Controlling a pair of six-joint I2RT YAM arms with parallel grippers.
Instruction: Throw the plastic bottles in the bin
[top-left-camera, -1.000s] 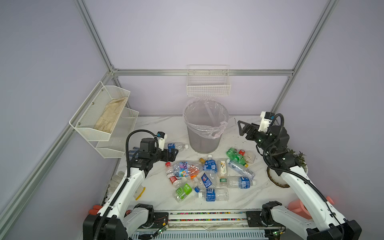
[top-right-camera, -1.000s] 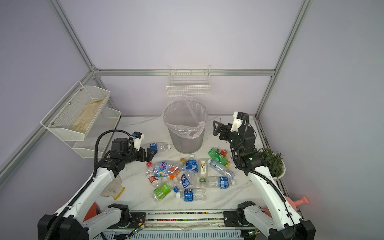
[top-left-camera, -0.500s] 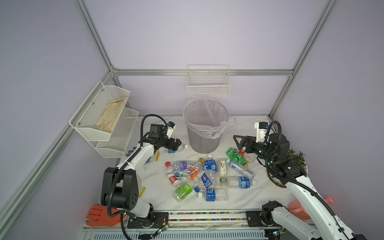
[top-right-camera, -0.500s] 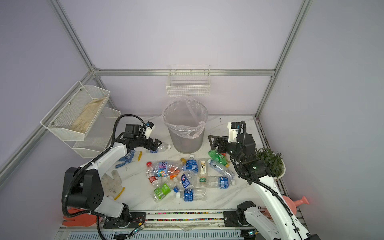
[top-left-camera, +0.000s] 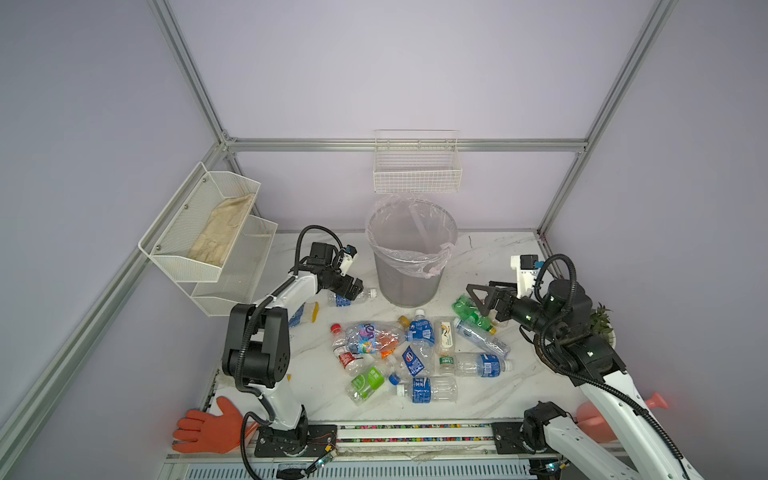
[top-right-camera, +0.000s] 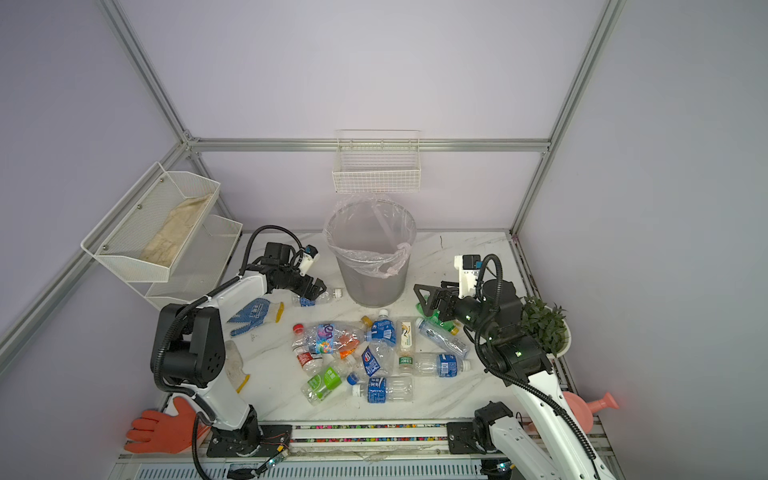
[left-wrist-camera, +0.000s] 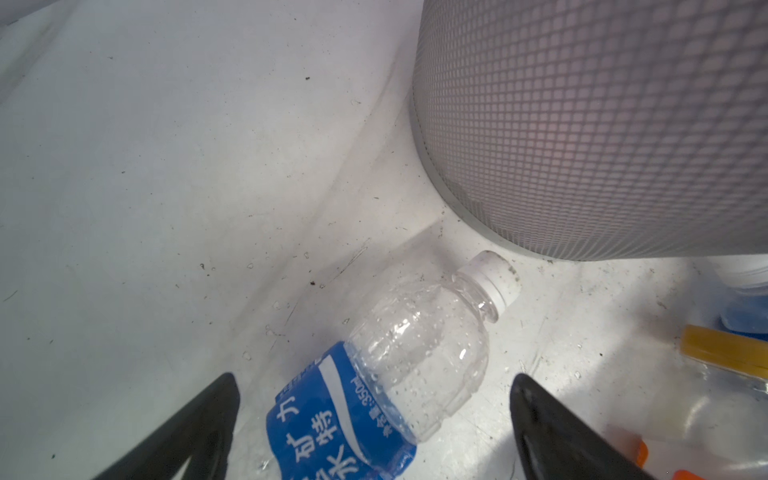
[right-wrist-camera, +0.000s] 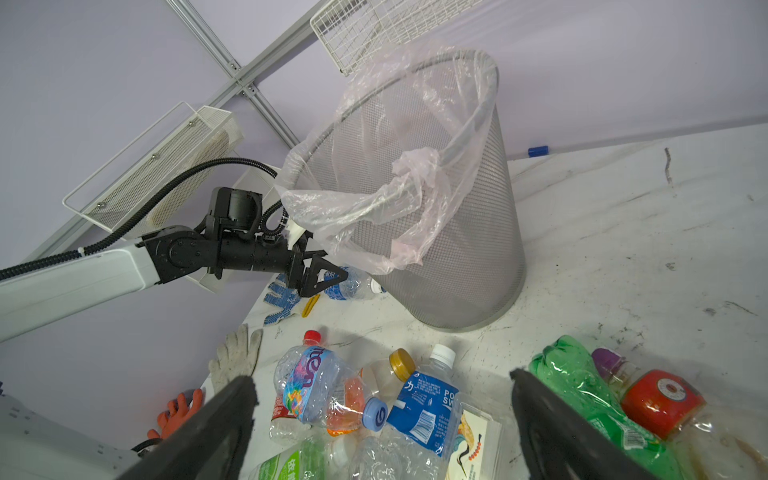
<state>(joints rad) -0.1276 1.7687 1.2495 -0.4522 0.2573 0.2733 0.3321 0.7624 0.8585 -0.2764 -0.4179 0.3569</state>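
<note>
The bin (top-left-camera: 409, 266) (top-right-camera: 370, 266) is a grey mesh wastebasket lined with a clear bag, standing at the back centre. Several plastic bottles (top-left-camera: 415, 353) (top-right-camera: 374, 357) lie in a heap in front of it. One blue-labelled bottle (top-left-camera: 348, 297) (left-wrist-camera: 399, 365) lies alone by the foot of the bin (left-wrist-camera: 582, 124). My left gripper (top-left-camera: 353, 289) (left-wrist-camera: 374, 378) is open, low over this bottle, one finger on each side without touching it. My right gripper (top-left-camera: 478, 299) (right-wrist-camera: 382, 376) hangs open above the heap's right end, next to a crushed green bottle (right-wrist-camera: 582, 386).
Two white mesh shelves (top-left-camera: 208, 232) hang on the left wall and a white wire basket (top-left-camera: 415, 170) hangs above the bin. A blue-dotted glove (top-right-camera: 253, 313) lies left of the bottles. A potted plant (top-right-camera: 544, 324), a pink watering can (top-right-camera: 590, 409) and an orange glove (top-left-camera: 208, 428) sit at the edges.
My left arm has swung from the front left to the bin's foot and come down over the blue-labelled bottle. My right gripper has dropped towards the green bottle. Both stayed open.
</note>
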